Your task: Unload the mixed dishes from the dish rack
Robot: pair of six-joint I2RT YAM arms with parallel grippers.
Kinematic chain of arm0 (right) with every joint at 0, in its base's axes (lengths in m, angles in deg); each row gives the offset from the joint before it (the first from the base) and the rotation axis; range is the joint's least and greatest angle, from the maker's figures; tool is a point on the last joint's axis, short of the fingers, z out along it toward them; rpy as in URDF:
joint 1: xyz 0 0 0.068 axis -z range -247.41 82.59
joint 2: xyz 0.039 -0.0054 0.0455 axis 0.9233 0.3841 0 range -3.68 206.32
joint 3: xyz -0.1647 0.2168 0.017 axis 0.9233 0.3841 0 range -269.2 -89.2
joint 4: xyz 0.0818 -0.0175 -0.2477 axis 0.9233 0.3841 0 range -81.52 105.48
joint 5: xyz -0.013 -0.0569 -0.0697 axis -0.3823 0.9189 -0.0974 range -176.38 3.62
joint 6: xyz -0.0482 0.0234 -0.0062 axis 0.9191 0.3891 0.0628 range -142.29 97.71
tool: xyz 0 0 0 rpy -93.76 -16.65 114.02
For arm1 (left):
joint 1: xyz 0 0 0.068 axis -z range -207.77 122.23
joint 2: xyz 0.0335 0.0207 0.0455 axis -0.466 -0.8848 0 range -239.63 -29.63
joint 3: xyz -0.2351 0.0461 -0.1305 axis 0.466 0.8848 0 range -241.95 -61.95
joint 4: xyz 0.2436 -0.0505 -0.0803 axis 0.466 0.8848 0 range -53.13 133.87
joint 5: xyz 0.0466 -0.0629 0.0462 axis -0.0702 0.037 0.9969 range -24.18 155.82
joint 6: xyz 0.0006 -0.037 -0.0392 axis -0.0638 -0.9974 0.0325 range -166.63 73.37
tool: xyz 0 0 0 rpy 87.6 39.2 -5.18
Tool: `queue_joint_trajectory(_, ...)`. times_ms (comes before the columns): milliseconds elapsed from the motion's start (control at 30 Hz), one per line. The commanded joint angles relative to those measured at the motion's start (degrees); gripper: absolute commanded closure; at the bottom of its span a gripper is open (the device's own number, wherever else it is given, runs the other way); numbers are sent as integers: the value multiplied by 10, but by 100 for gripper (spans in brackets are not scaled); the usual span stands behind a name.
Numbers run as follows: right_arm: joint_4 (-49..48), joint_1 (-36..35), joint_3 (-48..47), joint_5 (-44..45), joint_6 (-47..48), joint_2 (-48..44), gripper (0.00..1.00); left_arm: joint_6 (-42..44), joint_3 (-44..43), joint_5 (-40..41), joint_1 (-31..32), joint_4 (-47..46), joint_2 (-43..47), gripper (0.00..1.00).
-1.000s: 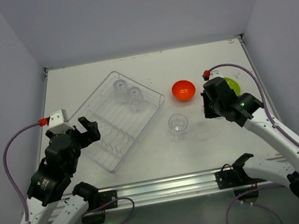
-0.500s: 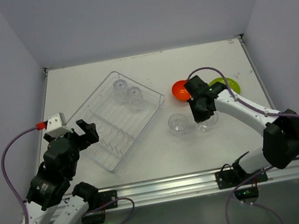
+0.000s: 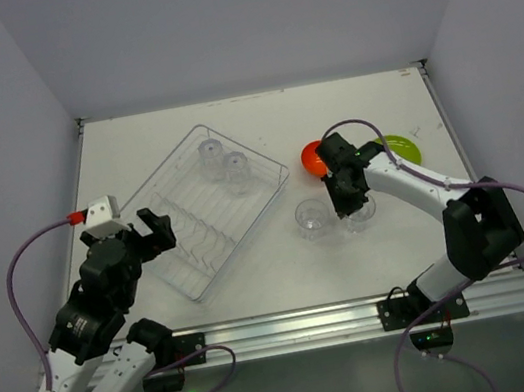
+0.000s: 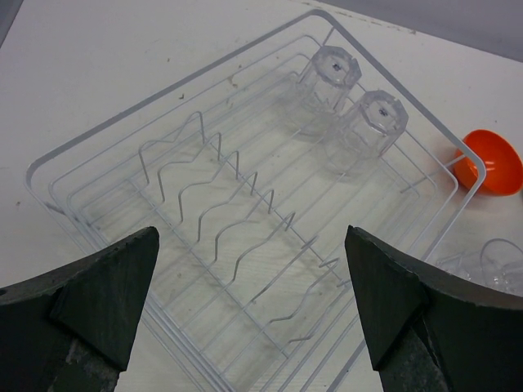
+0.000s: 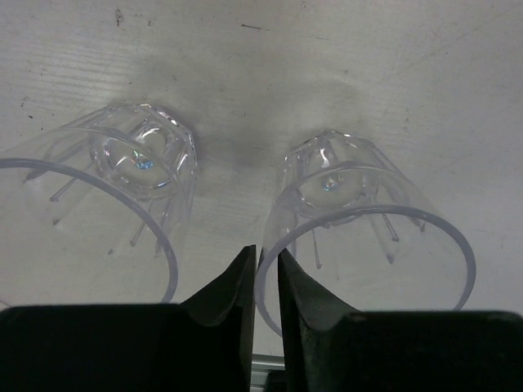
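A: What is held in the rack (image 3: 244,232)?

B: Two clear glasses are kept in its far corner, bottoms up. The far glass (image 3: 210,154) and the near glass (image 3: 236,168) are set just beside each other.

A: And what is seen outside it?

B: The orange bowl (image 3: 309,159) and the green plate (image 3: 402,147) are laid on the worktop (image 3: 406,262) to the right of the rack. The bowl is partly covered by the right arm. Two more glasses are stood mouth up, side by side, in front of the bowl: the left glass (image 3: 311,220) and the right glass (image 3: 361,216).

A: How are the jaws set?

B: The jaws of the right gripper (image 5: 265,282) are slightly open around the rim of the right glass, with one finger inside it and one outside. The jaws of the left gripper (image 4: 253,310) are spread wide at the rack's near-left side.
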Motion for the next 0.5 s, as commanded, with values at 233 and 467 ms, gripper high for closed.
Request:
queue_joint_trajectory(233, 25, -3, -40, -8, 5, -102, 50, 16, 0, -10, 0, -33, -27, 0)
queue_joint_trajectory(467, 27, -1, -45, -3, 7, -219, 15, 23, -29, -51, 0, -30, -95, 0)
